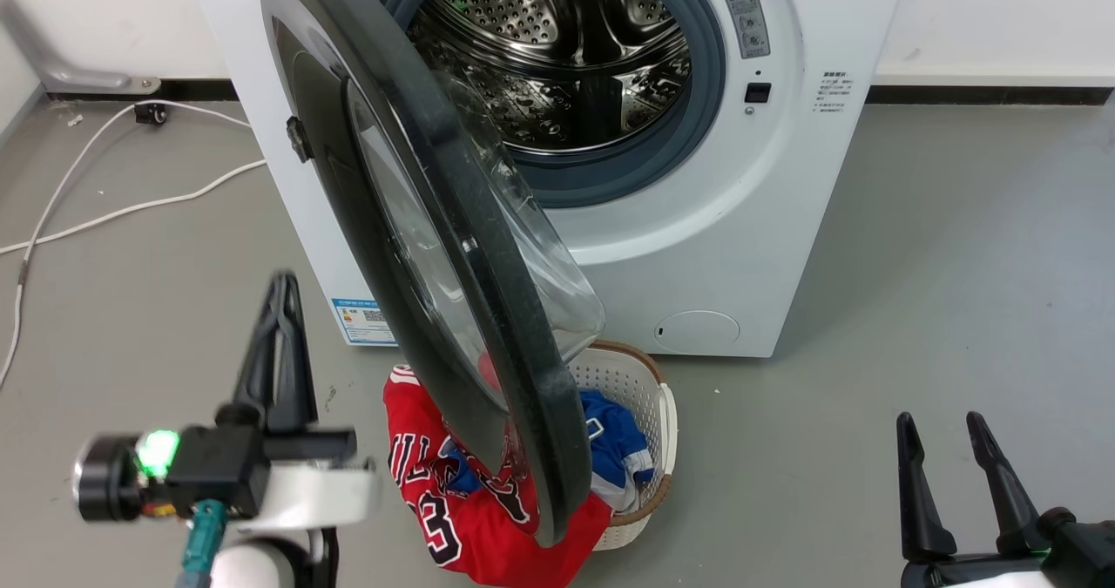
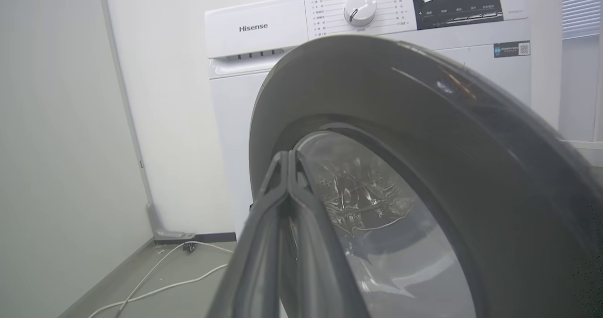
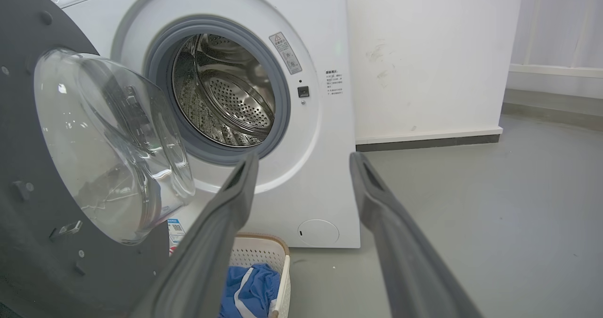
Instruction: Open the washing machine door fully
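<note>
The white washing machine point(image 1: 697, 248) point(image 2: 254, 26) point(image 3: 320, 35) stands against the wall with its steel drum point(image 1: 557, 48) exposed. The washing machine door point(image 1: 470, 222) point(image 2: 447, 134) point(image 3: 23, 134), glossy black with a clear glass bowl point(image 3: 108, 143), is hinged on the left and stands swung out roughly at right angles to the front. My left gripper point(image 1: 280, 287) point(image 2: 288, 160) is shut with nothing in it, just left of the door's outer face; I cannot tell if it touches. Low at the right, away from the door, my right gripper point(image 1: 941, 422) point(image 3: 304, 160) is open and empty.
A white perforated laundry basket point(image 1: 666, 414) point(image 3: 256, 249) sits on the floor under the door's lower edge, with a red jersey point(image 1: 435, 501) and a blue garment point(image 1: 614, 449) in it. A white cable point(image 1: 131, 209) runs across the grey floor at the left.
</note>
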Robot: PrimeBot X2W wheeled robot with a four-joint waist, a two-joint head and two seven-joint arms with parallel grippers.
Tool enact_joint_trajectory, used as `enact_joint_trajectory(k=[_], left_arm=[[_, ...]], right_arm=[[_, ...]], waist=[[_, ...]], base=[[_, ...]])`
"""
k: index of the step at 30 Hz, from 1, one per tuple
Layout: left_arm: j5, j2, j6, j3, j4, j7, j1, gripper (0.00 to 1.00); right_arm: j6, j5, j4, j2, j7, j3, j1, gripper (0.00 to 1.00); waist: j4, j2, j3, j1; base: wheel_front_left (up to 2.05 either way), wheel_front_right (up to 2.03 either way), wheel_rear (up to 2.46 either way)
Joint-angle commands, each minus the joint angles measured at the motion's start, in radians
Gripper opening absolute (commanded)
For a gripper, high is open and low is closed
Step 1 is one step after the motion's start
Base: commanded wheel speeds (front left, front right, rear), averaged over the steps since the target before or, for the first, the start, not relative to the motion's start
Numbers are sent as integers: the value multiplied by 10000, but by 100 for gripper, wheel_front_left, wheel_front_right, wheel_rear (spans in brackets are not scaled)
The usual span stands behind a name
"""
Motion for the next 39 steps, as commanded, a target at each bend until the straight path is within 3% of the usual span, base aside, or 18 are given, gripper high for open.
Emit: enact_joint_trajectory(k=[1, 7, 18, 39], left_arm=[[69, 113, -35, 1, -242, -27, -294, 0], [386, 177, -9, -492, -1469, -26, -1026, 0], [508, 170, -440, -2027, -2646, -25, -1918, 0], [390, -291, -1193, -6336, -1685, -25, -2688, 0]], right_arm=[[-3, 1, -19, 31, -21, 24, -132, 100], [-3, 21, -19, 31, -21, 84, -192, 100], [-3, 14, 70, 31, -21, 205, -262, 100], [-3, -119, 221, 32, -21, 478, -448, 100]], waist=[[-8, 0, 19, 0], [-74, 0, 80, 0], [-116, 0, 113, 0], [-61, 0, 284, 0]], base=[[0, 0, 0], [0, 0, 0], [0, 0, 0], [0, 0, 0]])
